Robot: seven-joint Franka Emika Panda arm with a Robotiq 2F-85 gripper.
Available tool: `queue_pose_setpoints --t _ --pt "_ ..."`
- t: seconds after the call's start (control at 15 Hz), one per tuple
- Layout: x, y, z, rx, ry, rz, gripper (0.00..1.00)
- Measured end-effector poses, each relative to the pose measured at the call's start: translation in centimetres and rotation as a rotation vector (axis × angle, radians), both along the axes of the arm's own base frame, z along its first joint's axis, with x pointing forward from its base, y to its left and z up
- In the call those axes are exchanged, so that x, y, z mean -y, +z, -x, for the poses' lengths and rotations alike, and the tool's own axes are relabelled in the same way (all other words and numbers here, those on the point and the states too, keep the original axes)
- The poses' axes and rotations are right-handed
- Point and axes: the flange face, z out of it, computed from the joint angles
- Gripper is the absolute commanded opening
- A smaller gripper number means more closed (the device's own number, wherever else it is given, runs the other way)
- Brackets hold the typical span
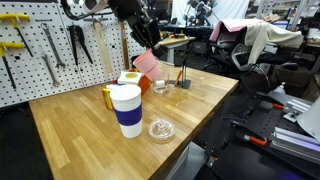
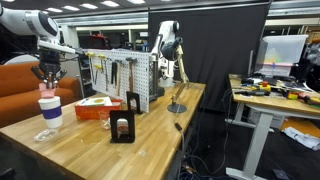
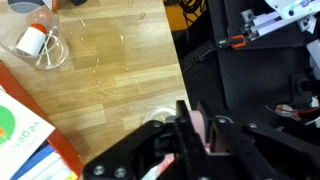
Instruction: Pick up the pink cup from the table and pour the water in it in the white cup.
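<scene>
We see the claw (image 1: 145, 50) clamped on the pink cup (image 1: 147, 63), holding it tilted in the air, clear of the counter (image 1: 80, 135). In an exterior view the pink cup (image 2: 46, 92) hangs directly above the white cup (image 2: 49, 113), which stands upright on the counter. A clear glass dish (image 1: 161, 130) lies just beside the white cup (image 1: 126, 110), and a red container (image 1: 108, 97) stands just behind it. In the wrist view the pink cup (image 3: 205, 131) shows between the claw's dark fingers.

pink cup (image 1: 147, 62) tilted, in air abv table (image 1: 70, 125); white cup (image 1: 126, 108) w/ blue band upright on it.
</scene>
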Motion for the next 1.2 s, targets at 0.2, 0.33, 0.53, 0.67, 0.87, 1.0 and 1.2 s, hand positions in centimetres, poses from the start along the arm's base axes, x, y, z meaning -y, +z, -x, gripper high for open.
queue_pose_setpoints --t 0.2,0.33,0.53,0.67,0.87,1.0,1.2 --pt "-2.1 -0.1 -0.9 -0.084 0.076 0.055 0.04" --pt "-3.2 0.7 -1.2 -0.116 0.114 0.102 0.04" --pt "-4.4 1.6 -1.5 -0.131 0.154 0.168 0.04" --pt "-5.4 1.7 -1.4 -0.135 0.172 0.204 0.04" --pt "-6.5 0.7 -1.2 -0.140 0.195 0.261 0.04" --pt "-7.0 -0.2 -1.3 -0.141 0.210 0.311 0.04" --pt "-7.4 -0.7 -1.8 -0.129 0.246 0.389 0.04"
